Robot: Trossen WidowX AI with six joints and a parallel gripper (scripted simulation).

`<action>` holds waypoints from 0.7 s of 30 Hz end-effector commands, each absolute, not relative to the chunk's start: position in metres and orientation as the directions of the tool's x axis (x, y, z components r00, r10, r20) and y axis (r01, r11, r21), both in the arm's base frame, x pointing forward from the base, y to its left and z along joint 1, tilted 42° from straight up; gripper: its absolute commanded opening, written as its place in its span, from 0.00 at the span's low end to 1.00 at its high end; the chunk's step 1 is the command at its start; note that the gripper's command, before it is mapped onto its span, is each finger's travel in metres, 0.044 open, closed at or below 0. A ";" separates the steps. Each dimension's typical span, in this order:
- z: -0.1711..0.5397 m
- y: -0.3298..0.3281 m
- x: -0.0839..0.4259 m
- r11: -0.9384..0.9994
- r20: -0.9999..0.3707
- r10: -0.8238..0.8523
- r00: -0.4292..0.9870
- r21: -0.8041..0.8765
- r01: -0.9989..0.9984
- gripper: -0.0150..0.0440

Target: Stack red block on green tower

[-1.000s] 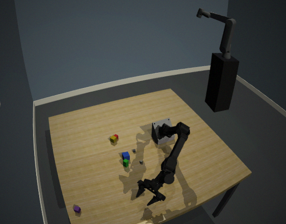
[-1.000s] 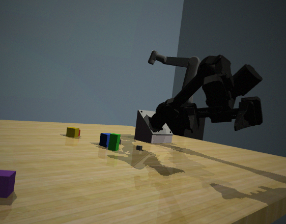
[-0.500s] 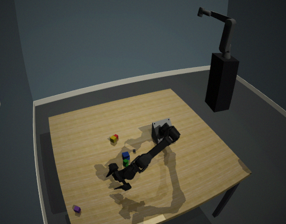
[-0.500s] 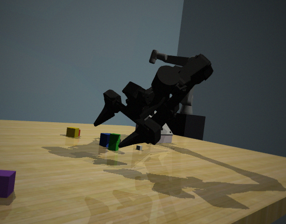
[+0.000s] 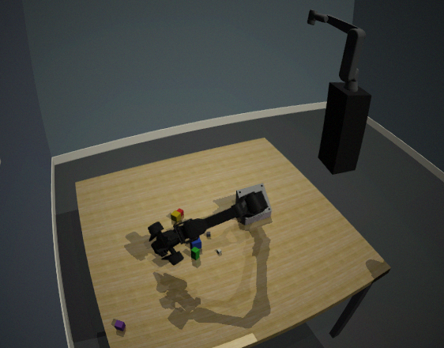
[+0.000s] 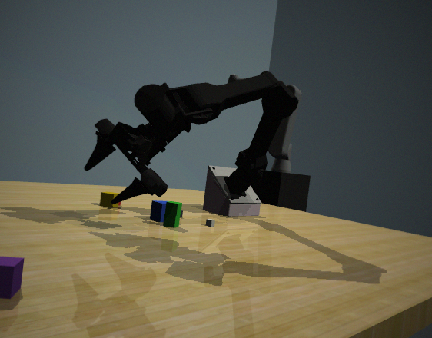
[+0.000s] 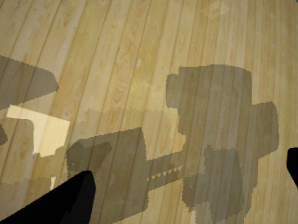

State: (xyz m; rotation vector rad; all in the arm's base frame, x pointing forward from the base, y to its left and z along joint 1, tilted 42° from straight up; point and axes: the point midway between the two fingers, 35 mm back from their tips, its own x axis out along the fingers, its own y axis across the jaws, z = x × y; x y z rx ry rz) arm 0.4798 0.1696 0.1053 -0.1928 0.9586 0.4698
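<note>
The red block [image 5: 181,212] [image 6: 120,204] sits on the table directly behind a yellow block, which partly hides it. The green tower [image 5: 195,253] [image 6: 172,214] stands upright beside a blue block. My gripper [image 5: 164,243] [image 6: 100,185] [image 7: 189,169] is wide open and empty, tilted downward above the table. In the top view it is left of the green tower and in front of the yellow block. The wrist view shows only bare wood and shadows between the fingers, with neither the red block nor the tower.
The yellow block [image 5: 175,216] [image 6: 109,199] touches or nearly touches the red block. The blue block [image 5: 196,243] [image 6: 158,211] is close against the green tower. Two small cubes, one dark [image 5: 208,234] and one pale [image 5: 219,251] [image 6: 210,223], lie nearby. A purple block [image 5: 119,325] [image 6: 5,277] is near the table's edge.
</note>
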 end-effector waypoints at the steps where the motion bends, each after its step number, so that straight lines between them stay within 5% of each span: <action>1: 0.070 0.123 0.478 0.869 -0.880 0.272 0.388 0.052 -0.491 1.00; 21: -0.052 -0.044 0.389 0.636 -0.867 0.494 -0.070 0.415 -0.650 1.00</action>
